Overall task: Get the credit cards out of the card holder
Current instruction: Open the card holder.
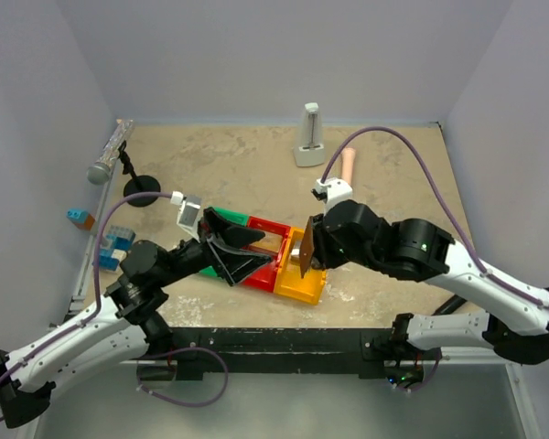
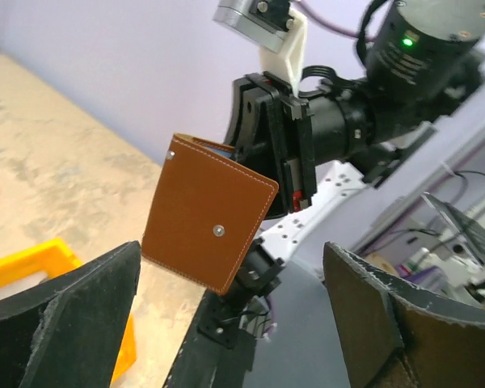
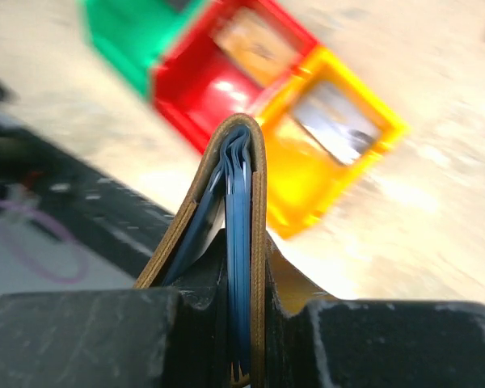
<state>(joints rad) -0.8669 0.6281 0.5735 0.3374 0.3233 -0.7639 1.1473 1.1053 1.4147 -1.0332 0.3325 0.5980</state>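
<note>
Note the table (image 1: 256, 174): beige, mottled, stone-like, its near edge visible between both arms. Note three bins in a row near mid-table: green (image 1: 233, 219) largely covered by the left gripper (image 1: 249, 252), red (image 1: 276, 225) partly covered, yellow (image 1: 297, 291) partly behind the right gripper (image 1: 304, 258). All smooth plastic, rectangular, open-topped. Expect heavy blur in the right wrist view: one flat rectangle in the red bin and one in the yellow, identity not discernible.

Find the holder (image 2: 210, 233) off the table, over the yellow bin in the top view, pinched at one end by the right gripper with jaws pressed together on it. Brown leather-like outer face, pale edge stitching, one small metal stud. Folded nearly flat, fold at the end away from the jaws, grey-blue layers inside. Cannot tell whether cards sit among those layers.

Read the left gripper as spread wide and empty, with scuffed black fingers (image 2: 73, 307), near the holder and not touching it.

Also present: microphone (image 1: 110, 154) at far left, white stand (image 1: 310, 137) at the far edge, pink cylinder (image 1: 349, 165), blue blocks (image 1: 117, 245).
</note>
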